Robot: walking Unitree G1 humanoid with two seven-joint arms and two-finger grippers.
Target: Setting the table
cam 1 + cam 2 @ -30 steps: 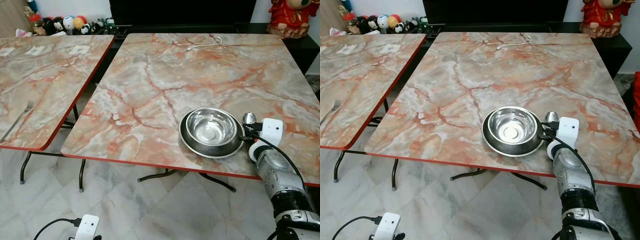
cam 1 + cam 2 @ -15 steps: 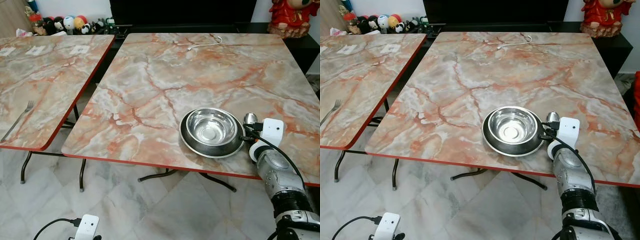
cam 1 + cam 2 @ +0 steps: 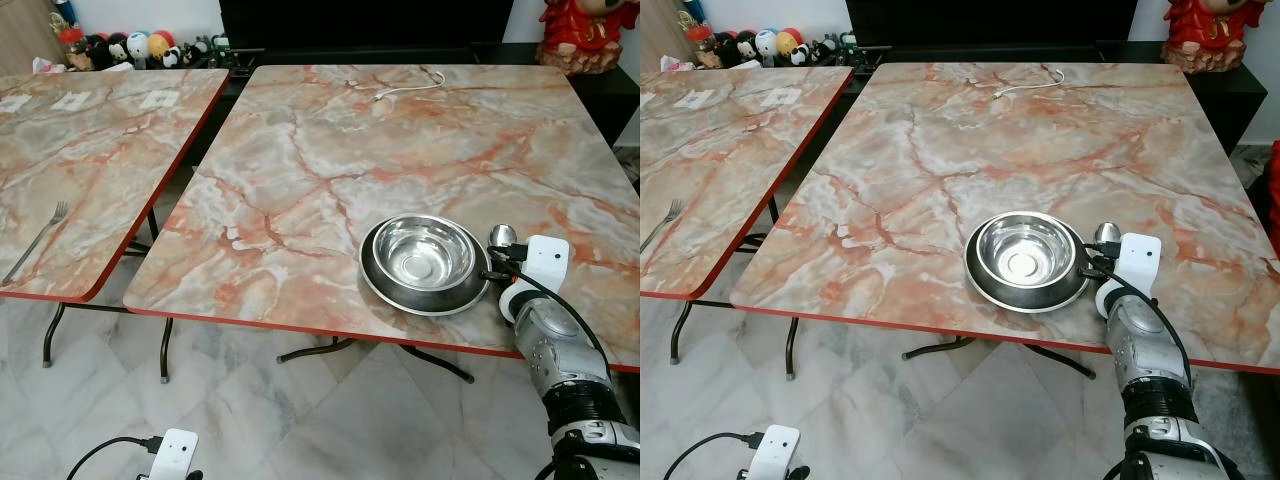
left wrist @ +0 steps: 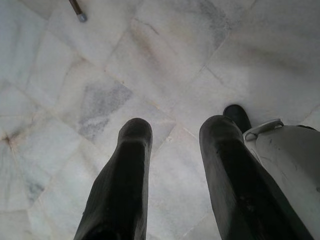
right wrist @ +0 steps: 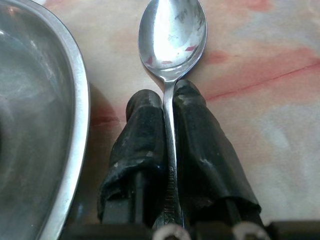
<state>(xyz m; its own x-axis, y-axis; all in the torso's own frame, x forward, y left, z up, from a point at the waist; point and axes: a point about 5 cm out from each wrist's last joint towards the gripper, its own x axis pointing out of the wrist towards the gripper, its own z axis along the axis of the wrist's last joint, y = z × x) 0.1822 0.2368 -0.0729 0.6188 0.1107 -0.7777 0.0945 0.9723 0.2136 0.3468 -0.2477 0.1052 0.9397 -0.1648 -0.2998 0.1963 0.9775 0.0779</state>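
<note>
Marble-patterned worktop [image 3: 330,150], red-edged, on dark folding legs over a pale marble floor [image 3: 250,420]. Near its front right edge: a steel bowl [image 3: 423,253] nested in a wider, shallow steel plate [image 3: 372,272], both upright. Just beside the plate's right rim: a steel spoon [image 5: 171,37], bowl-end pointing away from the robot, face up, low over the worktop; whether it touches the surface cannot be told. Right gripper [image 5: 168,97]: jaws clenched on the spoon's handle, one black finger each side of the stem, close to the plate's rim. The silver right arm reaches in from the lower right, with a white camera block [image 3: 546,262] at its wrist. Left gripper [image 4: 172,131]: jaws released, fingers apart with bare floor between them, hanging low over the tiles beside part of the robot's own grey body. At the worktop's far edge: a white cable [image 3: 405,89]. Second, matching worktop [image 3: 90,170] to the left, a narrow gap away, carrying a fork [image 3: 36,241] near its front edge. Beyond it: a row of small plush toys [image 3: 120,48].
</note>
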